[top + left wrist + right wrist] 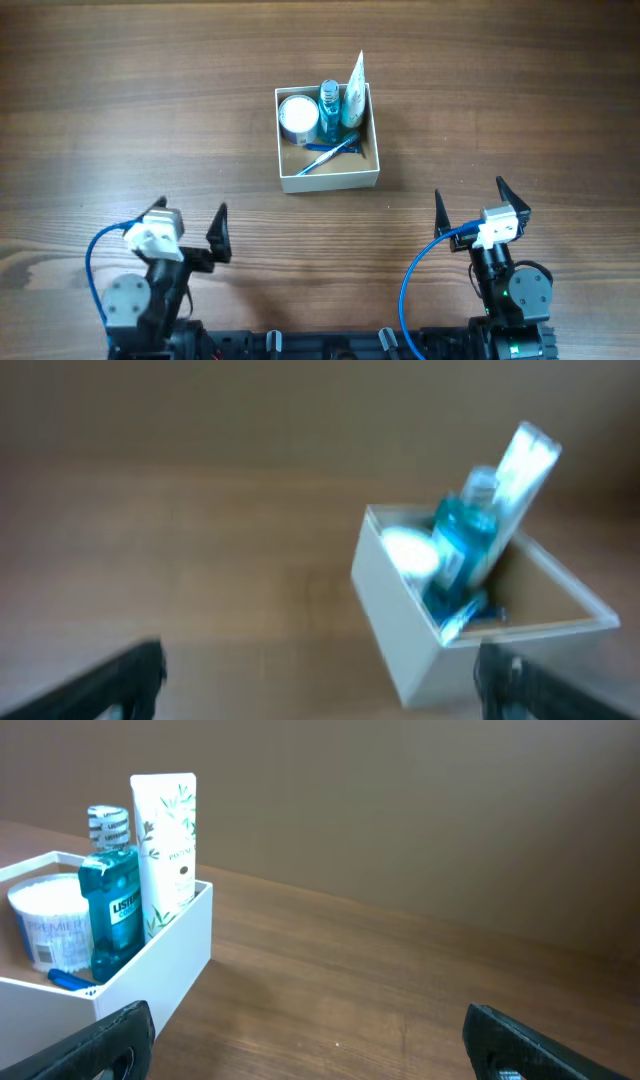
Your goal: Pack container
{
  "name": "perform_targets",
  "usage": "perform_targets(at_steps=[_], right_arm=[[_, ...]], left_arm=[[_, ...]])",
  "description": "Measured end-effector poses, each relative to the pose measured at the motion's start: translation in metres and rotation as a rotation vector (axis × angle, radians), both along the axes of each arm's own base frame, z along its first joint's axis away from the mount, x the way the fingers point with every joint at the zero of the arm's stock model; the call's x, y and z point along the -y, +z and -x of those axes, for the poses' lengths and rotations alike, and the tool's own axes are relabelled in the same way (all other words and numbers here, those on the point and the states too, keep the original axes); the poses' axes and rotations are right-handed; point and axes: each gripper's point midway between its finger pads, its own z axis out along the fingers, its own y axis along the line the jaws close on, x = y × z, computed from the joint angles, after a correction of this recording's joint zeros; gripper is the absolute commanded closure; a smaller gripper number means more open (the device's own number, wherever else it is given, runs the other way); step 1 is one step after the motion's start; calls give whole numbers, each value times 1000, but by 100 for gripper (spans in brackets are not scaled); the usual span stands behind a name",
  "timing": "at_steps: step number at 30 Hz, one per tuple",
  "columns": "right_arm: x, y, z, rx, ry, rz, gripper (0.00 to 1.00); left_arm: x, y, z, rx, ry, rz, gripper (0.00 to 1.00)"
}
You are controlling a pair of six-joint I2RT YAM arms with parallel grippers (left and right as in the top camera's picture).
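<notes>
Overhead view: container (pixel 330 181) sits on the wooden table (pixel 120 100), a little right of centre and on the far side from both arms. It is square, with white walls and a tan floor, and its open top faces up.

Contents, mostly crowded toward the far wall:
- round jar with white lid (pixel 298 115) in the far-left corner
- blue mouthwash bottle (pixel 330 108) upright just beside the jar, on its right
- white tube (pixel 354 90) on end in the far-right corner, its crimped end rising above the rim
- thin blue-handled item (pixel 325 157) lying slantwise on the floor in front of the bottle; too small to tell what it is

The near half of the floor shows tan.

Left gripper (pixel 188 222) is near the table's front edge, well apart from the container and to its left. Fingers are spread wide with nothing between them.

Right gripper (pixel 476 205) is near the front edge too, to the container's right and well apart from it. Jaws gape wide and hold nothing.

Left wrist view is blurred: the container shows right of centre, one corner toward the lens, with the bottle and tube leaning out above the rim.

Right wrist view is sharp: the container is at the left edge, with jar, bottle and tube standing in a row along its wall, and bare wood reaches between the two dark fingertips at the lower corners
</notes>
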Motion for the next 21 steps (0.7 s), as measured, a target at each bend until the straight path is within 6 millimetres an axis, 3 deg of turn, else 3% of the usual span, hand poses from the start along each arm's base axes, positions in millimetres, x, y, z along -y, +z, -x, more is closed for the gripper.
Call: perform_targets(at_steps=[2, 7, 12, 21], right_arm=[[0, 0, 0, 0, 0, 0, 0], [-1, 0, 0, 0, 3, 0, 0], [-1, 0, 0, 0, 3, 0, 0], [-1, 0, 0, 0, 3, 0, 0]], left_arm=[[3, 12, -8, 123, -10, -19, 0], [2, 4, -21, 257, 8, -50, 0], [0, -46, -24, 110, 13, -64, 0], [1, -49, -24, 105, 12, -64, 0]])
